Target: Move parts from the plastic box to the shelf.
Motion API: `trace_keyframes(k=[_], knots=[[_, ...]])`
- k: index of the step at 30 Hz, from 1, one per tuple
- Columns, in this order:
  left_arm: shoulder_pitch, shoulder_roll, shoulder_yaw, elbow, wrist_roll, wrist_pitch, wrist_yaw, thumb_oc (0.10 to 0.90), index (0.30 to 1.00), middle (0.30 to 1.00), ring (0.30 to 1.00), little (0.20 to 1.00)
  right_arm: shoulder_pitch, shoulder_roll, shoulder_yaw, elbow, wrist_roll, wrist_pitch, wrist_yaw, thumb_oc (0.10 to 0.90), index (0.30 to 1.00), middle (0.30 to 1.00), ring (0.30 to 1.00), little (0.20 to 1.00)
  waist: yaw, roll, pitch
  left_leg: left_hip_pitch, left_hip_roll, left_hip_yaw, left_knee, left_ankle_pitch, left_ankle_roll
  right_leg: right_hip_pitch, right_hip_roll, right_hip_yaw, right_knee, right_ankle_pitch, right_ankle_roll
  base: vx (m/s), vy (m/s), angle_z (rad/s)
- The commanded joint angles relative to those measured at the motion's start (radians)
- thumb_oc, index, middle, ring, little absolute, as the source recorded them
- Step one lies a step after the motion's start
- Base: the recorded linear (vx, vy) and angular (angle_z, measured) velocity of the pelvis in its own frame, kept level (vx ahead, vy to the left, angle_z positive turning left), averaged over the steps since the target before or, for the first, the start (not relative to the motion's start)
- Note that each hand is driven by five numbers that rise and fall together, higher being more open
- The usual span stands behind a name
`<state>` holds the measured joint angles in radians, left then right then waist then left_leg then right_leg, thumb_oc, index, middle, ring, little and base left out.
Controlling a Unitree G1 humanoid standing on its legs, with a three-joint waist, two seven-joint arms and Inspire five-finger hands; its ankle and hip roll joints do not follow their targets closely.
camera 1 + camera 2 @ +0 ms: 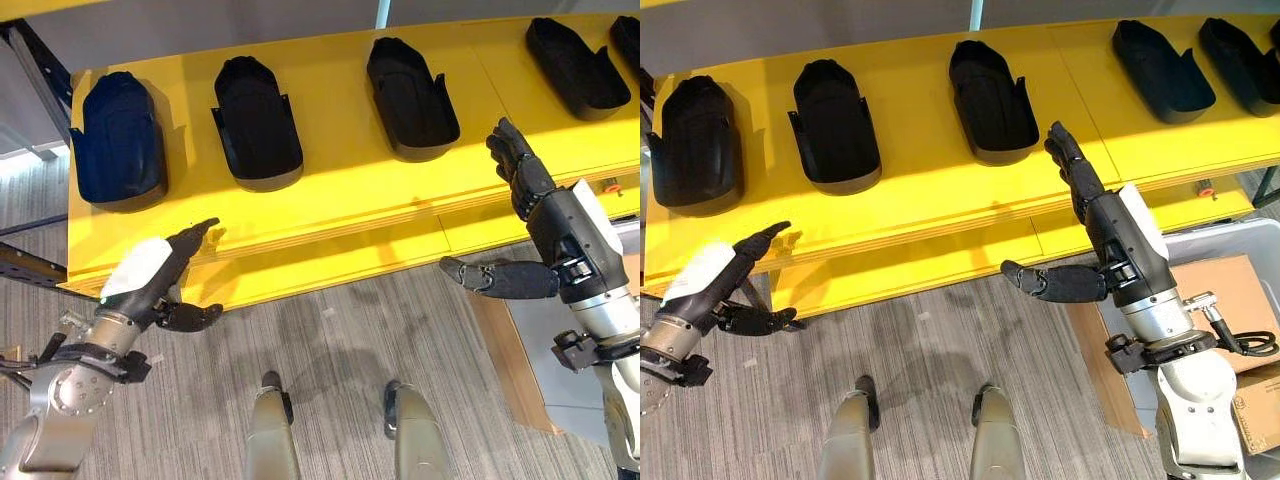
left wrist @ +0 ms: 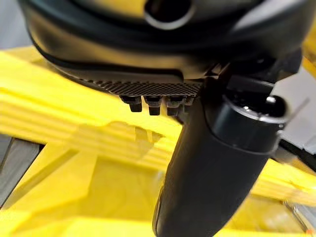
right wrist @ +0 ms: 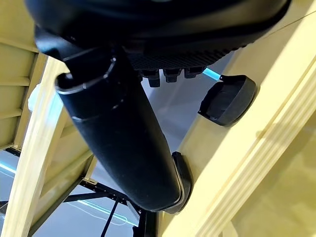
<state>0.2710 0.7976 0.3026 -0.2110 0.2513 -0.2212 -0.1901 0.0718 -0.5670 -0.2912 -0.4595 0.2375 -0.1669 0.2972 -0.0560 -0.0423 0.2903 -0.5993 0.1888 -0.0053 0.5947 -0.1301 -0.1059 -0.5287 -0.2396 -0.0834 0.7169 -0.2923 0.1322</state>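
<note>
Across the upper frame you see the yellow shelf (image 1: 340,190) carrying black parts (image 1: 257,122). Lower right sits the grey plastic box (image 1: 1230,243). Right hand (image 1: 1092,215) and left hand (image 1: 165,262) hang empty, fingers straight.

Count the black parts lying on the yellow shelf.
5, in a row along the yellow shelf: far-left part, second part, middle part, fourth part, fifth part. More may lie beyond the right edge.
</note>
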Motion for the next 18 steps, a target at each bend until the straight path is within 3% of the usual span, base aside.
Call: trace_keyframes(k=[1, 6, 11, 18], knots=[[0.002, 0.011, 0.123, -0.093, -0.129, -0.07, 0.007, 0.9, 1.0, 1.0, 1.0, 1.0, -0.081, -0.017, -0.077, -0.095, 0.041, -0.108, -0.028, 0.9, 1.0, 1.0, 1.0, 1.0, -0.004, 0.013, -0.048, 0.027, -0.04, 0.012, -0.014, -0.021, 0.092, 0.059, 0.056, -0.031, -0.05, 0.008, -0.086, -0.01, -0.04, 0.02], [0.051, -0.028, 0.126, -0.123, -0.251, -0.092, -0.011, 0.9, 1.0, 1.0, 1.0, 1.0, -0.074, -0.014, -0.064, -0.096, 0.04, -0.129, -0.031, 0.9, 1.0, 1.0, 1.0, 1.0, 0.002, 0.018, -0.057, 0.058, -0.037, 0.007, -0.044, -0.009, 0.091, 0.088, 0.061, -0.035, -0.07, 0.012, -0.085, 0.02, -0.048, 0.02], [0.106, -0.052, 0.105, -0.146, -0.366, -0.105, -0.038, 0.9, 1.0, 1.0, 1.0, 1.0, -0.051, -0.016, -0.039, -0.084, 0.03, -0.15, -0.036, 0.9, 1.0, 1.0, 1.0, 1.0, 0.012, 0.032, -0.062, 0.159, -0.021, 0.011, -0.144, 0.032, 0.084, 0.183, 0.079, -0.042, -0.151, 0.027, -0.081, 0.04, -0.059, 0.02], [0.14, -0.251, -0.041, -0.062, -0.796, -0.094, -0.103, 0.9, 1.0, 1.0, 1.0, 1.0, 0.062, -0.021, 0.045, -0.009, 0.023, -0.178, -0.053, 0.9, 1.0, 1.0, 1.0, 1.0, 0.014, 0.055, -0.117, 0.368, 0.013, 0.037, -0.412, 0.168, 0.056, 0.353, 0.127, -0.075, -0.366, 0.073, -0.088, 0.06, -0.075, -0.01]])
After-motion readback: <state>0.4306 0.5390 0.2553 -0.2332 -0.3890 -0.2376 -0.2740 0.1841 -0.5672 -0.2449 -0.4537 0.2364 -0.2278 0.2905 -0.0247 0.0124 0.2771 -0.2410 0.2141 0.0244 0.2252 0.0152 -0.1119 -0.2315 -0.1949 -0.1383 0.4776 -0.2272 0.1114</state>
